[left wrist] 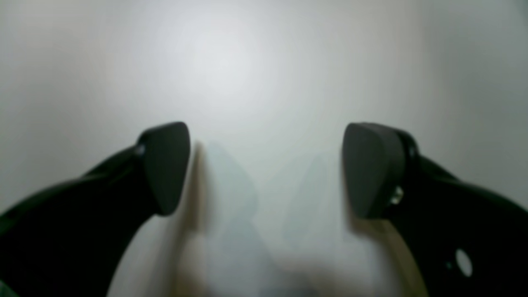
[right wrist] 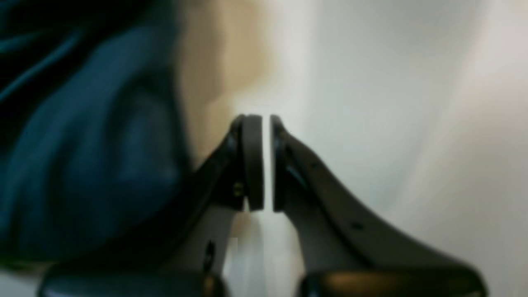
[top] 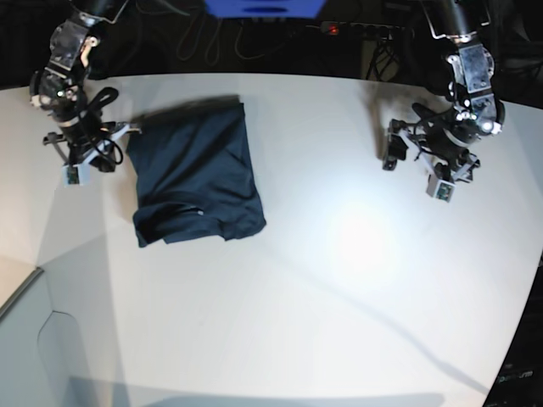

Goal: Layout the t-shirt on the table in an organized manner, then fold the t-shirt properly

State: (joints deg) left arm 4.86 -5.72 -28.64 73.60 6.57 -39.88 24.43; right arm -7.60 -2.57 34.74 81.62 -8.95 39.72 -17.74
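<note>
The dark navy t-shirt (top: 195, 174) lies in a wrinkled, roughly rectangular bundle on the left half of the white table (top: 339, 297). My right gripper (top: 125, 130) sits just left of the shirt's upper left corner. In the right wrist view its pads (right wrist: 253, 161) stand shut with only a thin slit between them and nothing caught there; blurred navy cloth (right wrist: 82, 144) lies beside its left finger. My left gripper (left wrist: 266, 165) hovers wide open over bare table (left wrist: 231, 62), far right of the shirt (top: 399, 142).
Cables and a power strip (top: 348, 28) with a red light run along the dark back edge, next to a blue object (top: 263, 7). The table's edge curves away at the front right (top: 509, 339). A grey panel (top: 21, 339) adjoins the lower left.
</note>
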